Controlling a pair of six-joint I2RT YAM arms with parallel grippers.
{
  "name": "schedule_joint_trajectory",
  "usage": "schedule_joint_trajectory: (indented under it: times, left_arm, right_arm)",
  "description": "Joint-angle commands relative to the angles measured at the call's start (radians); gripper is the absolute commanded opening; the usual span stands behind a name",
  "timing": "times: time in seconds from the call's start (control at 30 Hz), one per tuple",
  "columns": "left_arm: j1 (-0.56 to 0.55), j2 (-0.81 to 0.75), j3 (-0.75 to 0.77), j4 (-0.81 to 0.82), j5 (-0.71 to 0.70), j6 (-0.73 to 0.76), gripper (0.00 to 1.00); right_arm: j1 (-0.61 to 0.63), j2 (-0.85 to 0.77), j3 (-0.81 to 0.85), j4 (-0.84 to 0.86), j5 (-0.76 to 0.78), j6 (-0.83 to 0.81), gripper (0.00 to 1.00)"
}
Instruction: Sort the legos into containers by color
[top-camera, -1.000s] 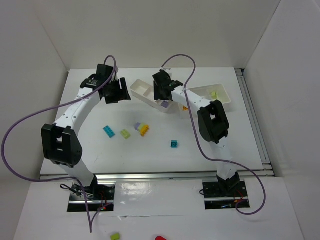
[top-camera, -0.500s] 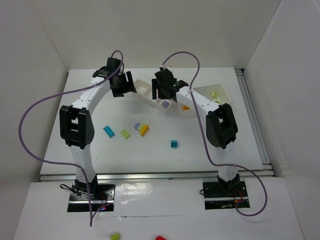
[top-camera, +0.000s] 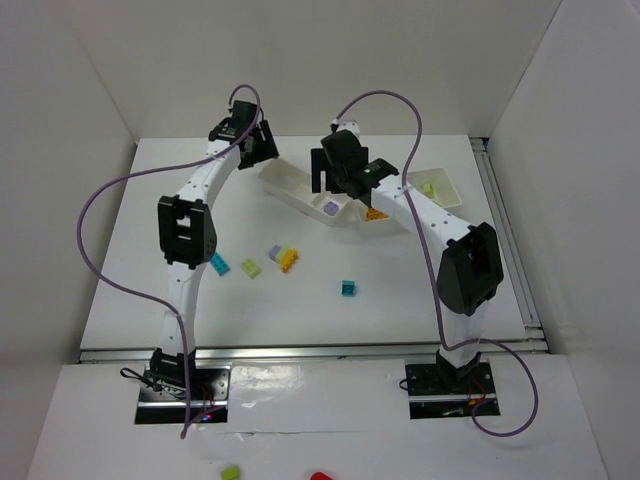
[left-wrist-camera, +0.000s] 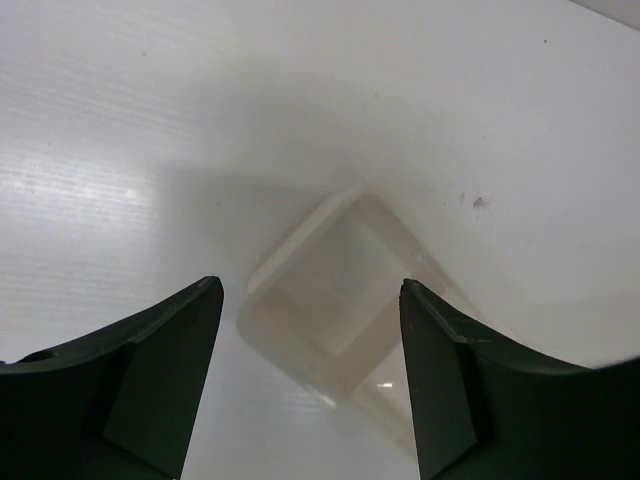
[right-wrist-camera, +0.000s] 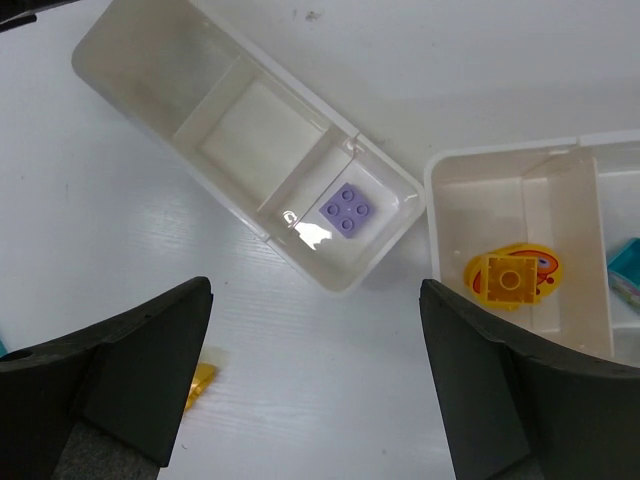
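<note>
Two white containers stand at the back: the left tray (top-camera: 290, 185) (right-wrist-camera: 255, 130) and the right tray (top-camera: 445, 190) (right-wrist-camera: 500, 155). A purple lego (top-camera: 330, 208) (right-wrist-camera: 347, 211) lies in the left tray's near end compartment. The right tray holds a yellow lego (right-wrist-camera: 508, 278) (top-camera: 372, 213), a lime one (top-camera: 427, 187) and a cyan one (right-wrist-camera: 625, 265). Two cyan legos (top-camera: 218, 264) (top-camera: 348, 288), a lime (top-camera: 250, 268), a purple (top-camera: 274, 252) and a yellow lego (top-camera: 289, 260) (right-wrist-camera: 200, 385) lie on the table. My right gripper (top-camera: 330, 175) (right-wrist-camera: 315, 288) hovers open and empty above the left tray. My left gripper (top-camera: 262, 150) (left-wrist-camera: 310, 290) stands open and empty over that tray's far end (left-wrist-camera: 340, 300).
White walls close the table on three sides, and a metal rail (top-camera: 505, 230) runs along the right edge. Purple cables (top-camera: 100, 230) loop off both arms. A lime brick (top-camera: 230, 472) and a red object (top-camera: 320, 477) lie off the table in front.
My left arm stretched toward the back, carrying its gripper to the left tray's far end. My right gripper opened wider and drew up and back from the purple lego.
</note>
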Motion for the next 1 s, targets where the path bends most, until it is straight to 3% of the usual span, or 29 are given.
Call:
schedule_joint_trajectory:
  times: [0.0, 0.1, 0.37, 0.63, 0.83, 0.97]
  left_arm:
    - [-0.004, 0.085, 0.099, -0.017, -0.028, 0.025, 0.81]
    - [-0.004, 0.096, 0.055, -0.017, -0.028, 0.036, 0.8]
    - [0.015, -0.067, -0.229, 0.018, -0.143, 0.067, 0.76]
    - [0.117, -0.298, -0.517, 0.027, -0.213, 0.076, 0.76]
    - [0.194, -0.381, -0.606, 0.027, -0.197, 0.085, 0.76]
    - [0.233, -0.414, -0.631, 0.027, -0.188, 0.085, 0.75]
  right_arm:
    - [-0.007, -0.039, -0.01, -0.042, 0.014, -0.001, 0.92]
    - [-0.007, -0.039, -0.01, -0.051, 0.014, 0.01, 0.92]
    - [0.011, 0.007, 0.034, -0.062, 0.005, 0.01, 0.92]
    - [0.075, 0.072, 0.063, -0.083, -0.169, -0.056, 0.92]
    - [0.2, 0.183, 0.115, -0.12, -0.277, -0.148, 0.95]
    - [0.255, 0.268, 0.154, -0.149, -0.245, -0.148, 0.95]
